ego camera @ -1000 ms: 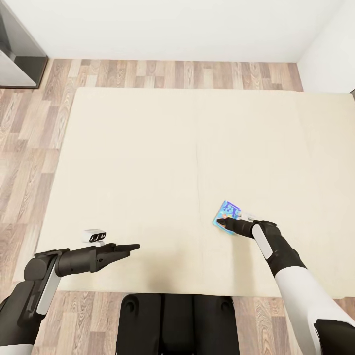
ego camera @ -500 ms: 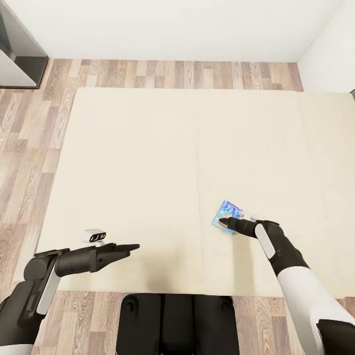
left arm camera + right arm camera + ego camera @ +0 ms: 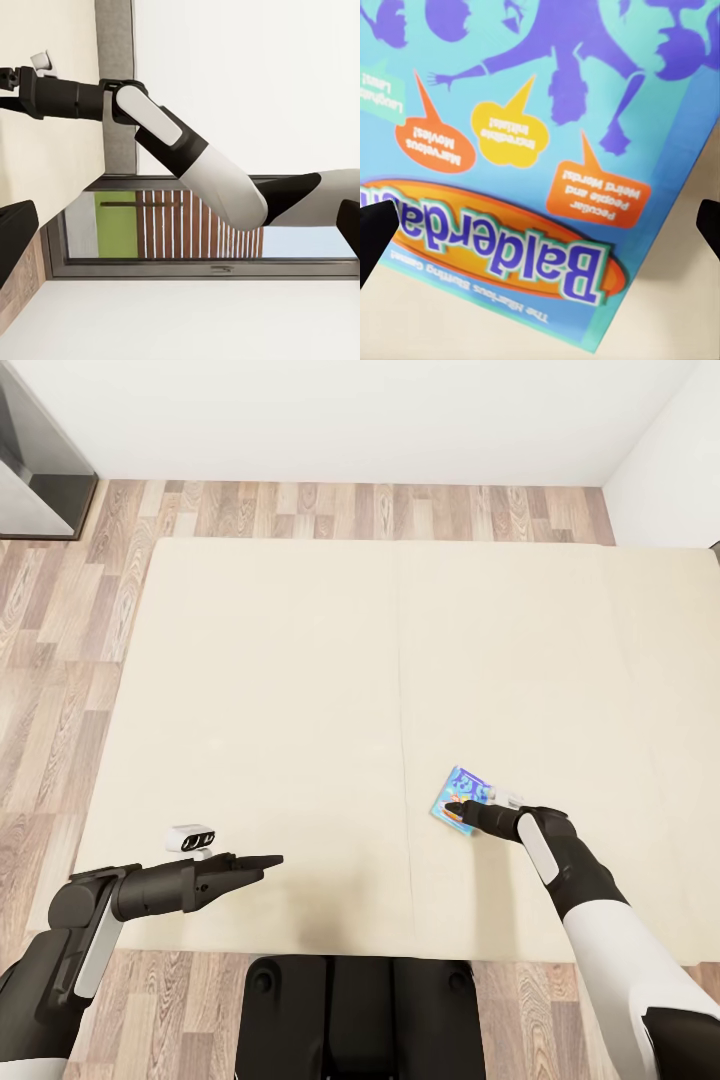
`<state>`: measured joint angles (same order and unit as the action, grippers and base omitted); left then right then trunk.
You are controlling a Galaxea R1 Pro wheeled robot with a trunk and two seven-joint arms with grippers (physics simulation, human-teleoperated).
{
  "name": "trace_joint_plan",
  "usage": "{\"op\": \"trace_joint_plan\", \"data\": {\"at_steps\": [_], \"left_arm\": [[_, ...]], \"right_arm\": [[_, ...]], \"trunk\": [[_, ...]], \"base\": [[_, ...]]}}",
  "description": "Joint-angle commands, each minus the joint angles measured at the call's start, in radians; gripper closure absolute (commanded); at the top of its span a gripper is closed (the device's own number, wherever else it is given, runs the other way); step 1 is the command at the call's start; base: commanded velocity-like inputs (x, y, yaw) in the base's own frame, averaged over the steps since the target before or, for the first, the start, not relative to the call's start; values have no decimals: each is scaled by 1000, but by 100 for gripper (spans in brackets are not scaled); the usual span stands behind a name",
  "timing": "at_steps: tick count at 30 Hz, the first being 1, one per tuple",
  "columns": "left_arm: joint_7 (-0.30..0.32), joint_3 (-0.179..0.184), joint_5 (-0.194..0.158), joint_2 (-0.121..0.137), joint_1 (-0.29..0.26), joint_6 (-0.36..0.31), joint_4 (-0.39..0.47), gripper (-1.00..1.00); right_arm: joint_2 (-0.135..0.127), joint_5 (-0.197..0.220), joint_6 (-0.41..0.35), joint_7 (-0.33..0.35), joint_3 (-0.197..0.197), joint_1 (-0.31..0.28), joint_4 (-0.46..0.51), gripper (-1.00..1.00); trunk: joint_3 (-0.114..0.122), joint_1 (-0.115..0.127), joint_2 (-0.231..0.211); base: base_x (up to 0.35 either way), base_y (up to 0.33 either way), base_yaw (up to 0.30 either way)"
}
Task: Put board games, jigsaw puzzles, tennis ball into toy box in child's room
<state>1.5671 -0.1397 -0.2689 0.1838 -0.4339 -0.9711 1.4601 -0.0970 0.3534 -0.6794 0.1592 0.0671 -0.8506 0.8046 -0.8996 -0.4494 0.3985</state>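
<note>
On the cream bed [image 3: 300, 690], near its front edge and right of the centre seam, a small blue board game [image 3: 461, 796] is laid flat; "Balderdash" is printed on its lid. The right claw [image 3: 468, 816] is stretched low over it, fingers spread on either side, nothing gripped. The left claw [image 3: 268, 861] is held level, its fingertips spread wide open and empty.

The head camera looks steeply down from above the robot's base onto the bed [image 3: 300, 690], with the wood floor and a white wall beyond. The left wrist camera faces sideways across the room toward a window [image 3: 202, 225] and catches the right arm [image 3: 187, 161], which the head view shares. The right wrist camera sits very near the blue board game [image 3: 540, 150], seen small from the head [image 3: 462, 798].
</note>
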Motion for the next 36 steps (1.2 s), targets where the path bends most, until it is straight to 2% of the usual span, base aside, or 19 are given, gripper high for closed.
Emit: {"op": "trace_joint_plan", "data": {"at_steps": [1,24,36], "left_arm": [[4,0,0,0,0,-11,0,-100],[4,0,0,0,0,-11,0,-100],[4,0,0,2,0,-11,0,-100]], "right_arm": [[0,-4,-5,4,3,-1,1,-100],[-2,1,-6,7,6,-17,1,-100],[-3,2,-6,1,6,-52,2,-100]], "trunk": [[-1,-1,2],[-1,-1,2],[-1,-1,2]], "base": [[0,0,0],[0,0,0],[0,0,0]]}}
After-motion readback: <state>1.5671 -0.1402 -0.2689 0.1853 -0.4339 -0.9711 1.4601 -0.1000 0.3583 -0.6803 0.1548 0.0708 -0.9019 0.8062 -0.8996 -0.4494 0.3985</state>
